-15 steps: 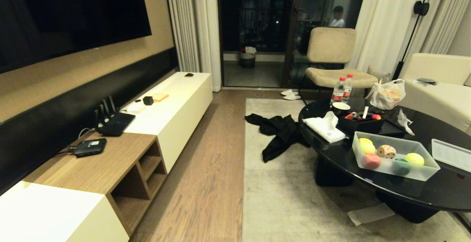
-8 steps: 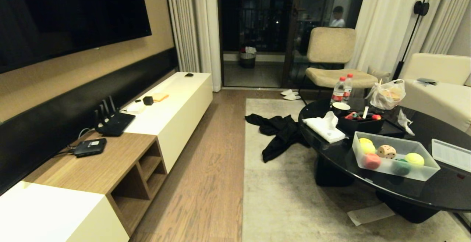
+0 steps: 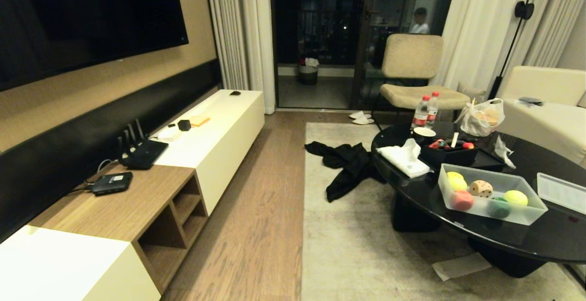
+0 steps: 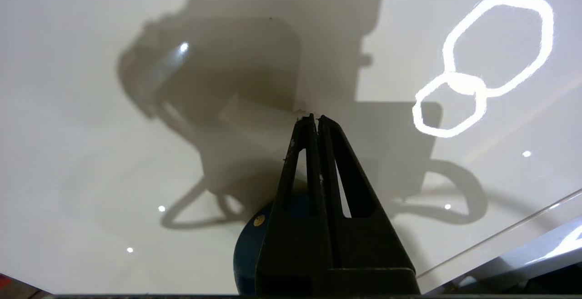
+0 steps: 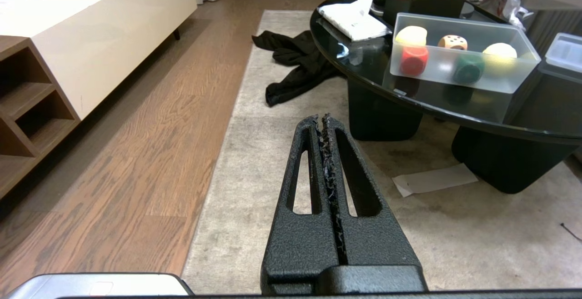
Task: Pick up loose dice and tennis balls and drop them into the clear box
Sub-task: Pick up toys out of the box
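Clenching the left pincer (image 4: 315, 118) fully, tips meeting on nothing, over a glossy pale surface (image 4: 91, 162) showing only shadow and lamp glare; having snapped shut from wide within the last second, yet gripping no dice and no ball. Keeping the right pincer (image 5: 325, 118) clenched and empty too, pointing out over the rug (image 5: 282, 108) toward the black worktop (image 3: 412, 191). Finding nothing shifting in the head view meanwhile: the clear box (image 3: 492, 212) sitting on the right of the room near the worktop's near edge, its lid (image 3: 562, 192) lying just to its right. Holding already, inside that box, the dice (image 3: 481, 188) between the tennis balls (image 3: 516, 197), with a red piece (image 3: 462, 199) and a green piece (image 3: 499, 206) against the near wall. Spotting no loose dice or balls on floor, rug or worktop. Judging the closing as a winding-down move, not a grasp, with the gathering probably finished.
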Motion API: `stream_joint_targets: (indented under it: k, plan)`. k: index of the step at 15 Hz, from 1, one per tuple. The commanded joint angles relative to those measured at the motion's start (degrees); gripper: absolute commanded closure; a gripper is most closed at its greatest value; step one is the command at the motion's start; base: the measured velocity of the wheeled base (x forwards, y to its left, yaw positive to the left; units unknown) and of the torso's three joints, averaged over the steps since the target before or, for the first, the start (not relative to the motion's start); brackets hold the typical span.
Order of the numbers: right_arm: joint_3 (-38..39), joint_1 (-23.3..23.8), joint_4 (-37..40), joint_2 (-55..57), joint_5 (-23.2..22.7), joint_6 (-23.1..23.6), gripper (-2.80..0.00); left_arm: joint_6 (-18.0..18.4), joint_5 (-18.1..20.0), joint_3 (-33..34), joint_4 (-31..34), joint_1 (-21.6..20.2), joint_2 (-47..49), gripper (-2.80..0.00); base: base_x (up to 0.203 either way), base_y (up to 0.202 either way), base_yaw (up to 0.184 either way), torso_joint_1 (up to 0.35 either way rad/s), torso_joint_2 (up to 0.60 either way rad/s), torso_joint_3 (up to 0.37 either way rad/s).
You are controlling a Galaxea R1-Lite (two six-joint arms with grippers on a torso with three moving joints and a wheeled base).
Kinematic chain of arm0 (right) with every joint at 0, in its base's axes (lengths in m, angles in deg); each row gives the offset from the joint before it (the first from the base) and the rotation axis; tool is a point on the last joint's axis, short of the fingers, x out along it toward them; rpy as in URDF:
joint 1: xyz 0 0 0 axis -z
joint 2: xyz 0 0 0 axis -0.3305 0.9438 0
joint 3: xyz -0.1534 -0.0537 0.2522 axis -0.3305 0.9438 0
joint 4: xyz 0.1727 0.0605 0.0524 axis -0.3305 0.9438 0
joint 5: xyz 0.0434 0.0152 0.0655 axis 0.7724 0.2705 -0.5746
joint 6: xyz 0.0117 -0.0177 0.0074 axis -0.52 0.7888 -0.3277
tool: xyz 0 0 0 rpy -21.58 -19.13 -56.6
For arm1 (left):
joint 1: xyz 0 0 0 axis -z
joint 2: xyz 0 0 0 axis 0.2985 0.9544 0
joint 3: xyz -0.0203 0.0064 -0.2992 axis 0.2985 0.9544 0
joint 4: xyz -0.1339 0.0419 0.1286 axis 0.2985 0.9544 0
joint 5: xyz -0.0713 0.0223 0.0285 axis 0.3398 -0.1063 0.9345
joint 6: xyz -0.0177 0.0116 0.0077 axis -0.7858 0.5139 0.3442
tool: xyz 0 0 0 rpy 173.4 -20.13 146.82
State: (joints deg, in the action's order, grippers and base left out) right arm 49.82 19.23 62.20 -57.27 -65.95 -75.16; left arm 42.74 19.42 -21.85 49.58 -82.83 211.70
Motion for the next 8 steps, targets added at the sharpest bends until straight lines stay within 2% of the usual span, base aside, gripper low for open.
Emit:
stream_joint_targets:
  k: [1,5,8]
  plan:
    - [0.08,-0.02,0.01,0.07,0.00,-0.01,0.00,-3.49,0.30,-0.21,0.01,0.25,-2.14,-2.80,0.000,0.000,0.000,0.000,0.00,0.000]
    - [0.07,-0.01,0.01,0.07,0.04,-0.01,0.00,-15.84,1.23,-2.54,0.52,1.51,-4.59,-2.80,0.000,0.000,0.000,0.000,0.00,0.000]
    - [0.08,-0.10,0.01,0.07,0.01,-0.01,0.00,-20.31,0.69,-2.37,2.72,1.44,-5.79,-2.80,0.000,0.000,0.000,0.000,0.00,0.000]
